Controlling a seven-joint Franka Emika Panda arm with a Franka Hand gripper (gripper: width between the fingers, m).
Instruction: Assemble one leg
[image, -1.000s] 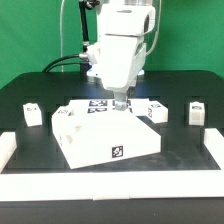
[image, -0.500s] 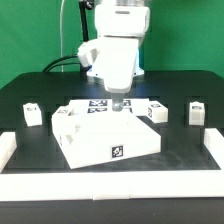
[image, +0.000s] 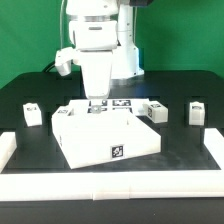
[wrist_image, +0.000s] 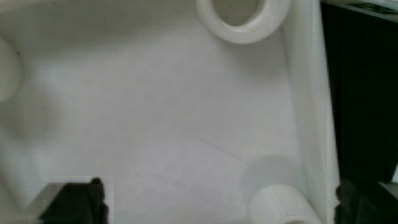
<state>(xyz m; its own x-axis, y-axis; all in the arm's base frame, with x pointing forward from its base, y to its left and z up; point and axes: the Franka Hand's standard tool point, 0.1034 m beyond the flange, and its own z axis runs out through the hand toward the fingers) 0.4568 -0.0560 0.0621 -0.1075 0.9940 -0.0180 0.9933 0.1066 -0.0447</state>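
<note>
Arm (image: 97, 55): one, hanging over the back edge of the panel (image: 108, 142), which lies flat on the black table (image: 185, 168). Jaws: spread wide, nothing held. The wrist view shows both dark tips either side of panel surface, with a round white post near the right tip and a round socket (wrist_image: 249, 17) beyond. Judged purpose: lining up over the panel or crossing toward a part, not gripping. Legs: four in the exterior view, none in a socket. One leg (image: 32, 113) sits well off toward that view's left, and a second leg (image: 195, 110) well off toward its right. A third leg (image: 155, 110) is just beside the panel's back right corner. A fourth leg (image: 67, 116) is at the back left corner, contact not discernible. Marker board (image: 118, 104): flat behind the panel, partly hidden by the arm. Task standing, as judged: early, pick-up not yet made.
</note>
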